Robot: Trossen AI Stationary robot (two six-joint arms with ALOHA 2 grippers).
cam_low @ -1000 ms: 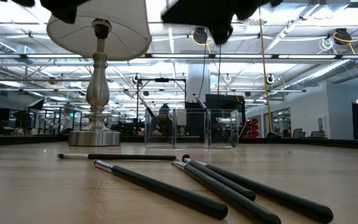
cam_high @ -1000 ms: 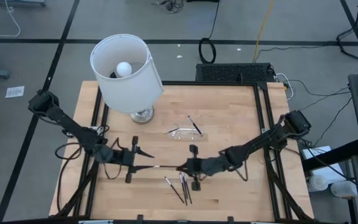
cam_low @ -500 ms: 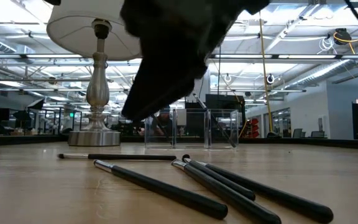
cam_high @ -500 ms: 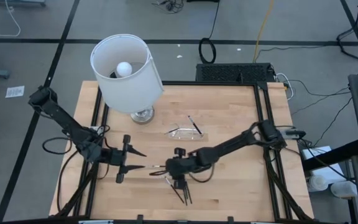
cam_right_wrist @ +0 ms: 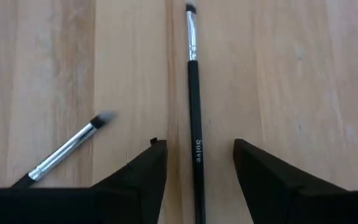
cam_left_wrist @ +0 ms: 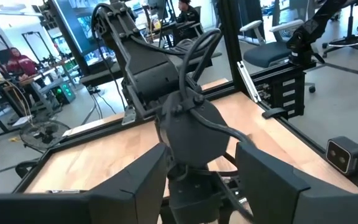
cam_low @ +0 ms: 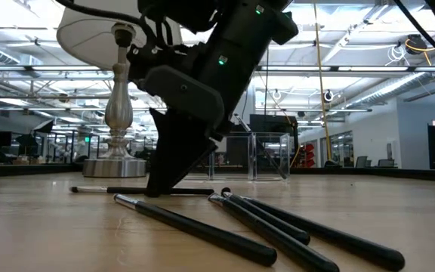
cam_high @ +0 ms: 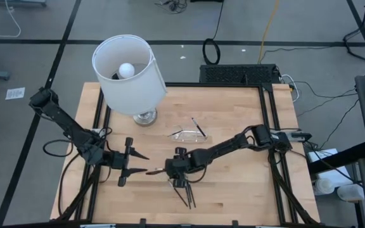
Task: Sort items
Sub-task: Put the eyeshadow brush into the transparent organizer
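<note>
A thin dark stick point(cam_right_wrist: 194, 99) with a silvery end lies flat on the wooden table. My right gripper point(cam_right_wrist: 194, 165) stands over it, pointing down and open, one finger on each side and neither touching; the low view shows it point(cam_low: 157, 187) just above the stick point(cam_low: 142, 190). A second stick point(cam_right_wrist: 67, 152) lies beside it. Several more sticks point(cam_high: 184, 193) lie in a loose bunch nearer the front edge. My left gripper point(cam_high: 146, 163) hangs open to the left of the right gripper, facing it, with nothing between its fingers.
A small clear tray point(cam_high: 189, 135) sits at mid-table with two sticks point(cam_high: 199, 127) leaning in it. A white-shaded lamp point(cam_high: 128, 73) stands on its metal base at the far left. Bare wood lies to the right of the sticks.
My right gripper has swung toward the table's left edge and tipped down, from above the table to just over the single stick. My left gripper has drawn back slightly toward the left edge. The sticks have not moved.
</note>
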